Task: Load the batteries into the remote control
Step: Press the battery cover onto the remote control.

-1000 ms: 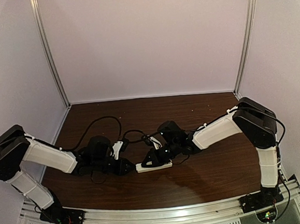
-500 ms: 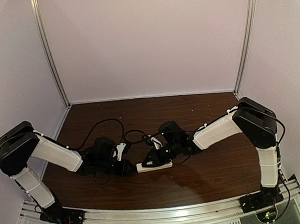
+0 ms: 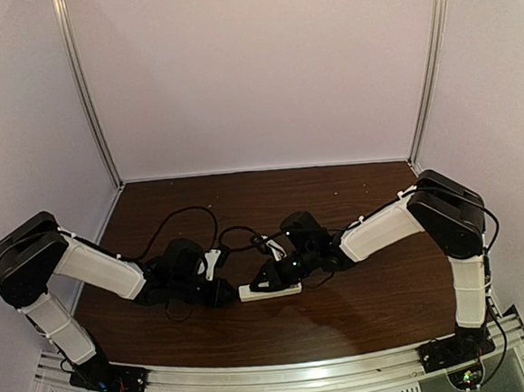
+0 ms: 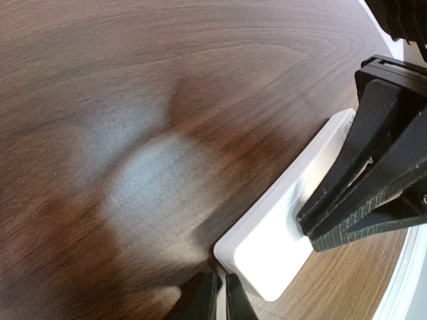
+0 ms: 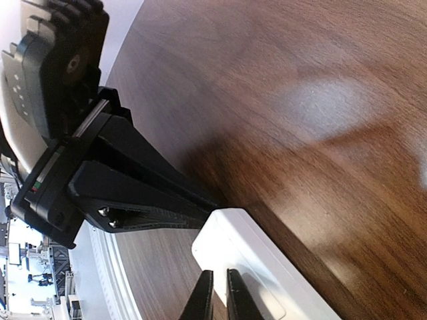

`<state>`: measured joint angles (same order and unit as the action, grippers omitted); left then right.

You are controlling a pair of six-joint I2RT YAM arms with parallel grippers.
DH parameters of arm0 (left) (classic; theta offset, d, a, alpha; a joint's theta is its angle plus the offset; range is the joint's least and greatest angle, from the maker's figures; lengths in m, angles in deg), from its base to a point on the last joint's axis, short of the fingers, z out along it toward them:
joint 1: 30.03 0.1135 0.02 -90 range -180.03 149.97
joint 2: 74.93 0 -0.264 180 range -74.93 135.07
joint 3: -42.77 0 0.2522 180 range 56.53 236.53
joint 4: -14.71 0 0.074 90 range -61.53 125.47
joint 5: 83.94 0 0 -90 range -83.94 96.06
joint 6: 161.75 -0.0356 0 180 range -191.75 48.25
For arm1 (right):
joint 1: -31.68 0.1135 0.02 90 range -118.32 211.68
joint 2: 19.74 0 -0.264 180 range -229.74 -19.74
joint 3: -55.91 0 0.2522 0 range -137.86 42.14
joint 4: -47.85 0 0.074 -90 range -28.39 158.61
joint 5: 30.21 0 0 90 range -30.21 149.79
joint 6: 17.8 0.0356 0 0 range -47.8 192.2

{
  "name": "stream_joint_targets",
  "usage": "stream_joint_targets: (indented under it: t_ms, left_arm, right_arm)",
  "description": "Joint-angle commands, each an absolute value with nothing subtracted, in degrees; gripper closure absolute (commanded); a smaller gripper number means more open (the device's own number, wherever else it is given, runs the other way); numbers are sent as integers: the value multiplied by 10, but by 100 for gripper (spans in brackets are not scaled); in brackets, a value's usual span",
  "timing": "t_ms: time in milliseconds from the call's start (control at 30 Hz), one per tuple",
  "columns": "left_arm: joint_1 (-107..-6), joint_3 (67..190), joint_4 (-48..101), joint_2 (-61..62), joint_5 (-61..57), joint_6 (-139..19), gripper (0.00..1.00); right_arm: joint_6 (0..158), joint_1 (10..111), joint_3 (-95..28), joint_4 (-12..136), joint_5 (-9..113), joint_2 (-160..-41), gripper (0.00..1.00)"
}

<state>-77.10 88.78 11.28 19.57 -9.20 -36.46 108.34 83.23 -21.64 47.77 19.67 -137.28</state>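
Observation:
The white remote control [image 3: 271, 291] lies flat on the dark wooden table, a little in front of the middle. It also shows in the left wrist view [image 4: 280, 233] and the right wrist view [image 5: 267, 267]. My left gripper [image 3: 228, 293] is shut, and its tips [image 4: 220, 301] sit at the table against the remote's left end. My right gripper [image 3: 267, 281] is shut, and its tips [image 5: 215, 297] rest on top of the remote near that same end. The right gripper's black fingers [image 4: 363, 180] lie across the remote in the left wrist view. No orange batteries show in any view.
Black cables [image 3: 187, 218] loop over the table behind the two wrists. Pale walls and metal corner posts [image 3: 87, 101] close in the back and sides. A metal rail [image 3: 285, 376] runs along the near edge.
My left arm has shifted only slightly, keeping its shut gripper at the remote's left end. The right gripper and the remote have barely shifted.

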Motion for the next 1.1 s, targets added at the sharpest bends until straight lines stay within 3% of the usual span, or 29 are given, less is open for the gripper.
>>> stream_joint_targets:
  t_ms: [0,1067]
  left_arm:
    - [-784,880,94,153,-63,-366,91]
    - [-785,876,56,187,-95,-350,89]
  right_arm:
    - [1078,827,-191,526,218,-1375,92]
    - [1077,820,-188,525,213,-1370,92]
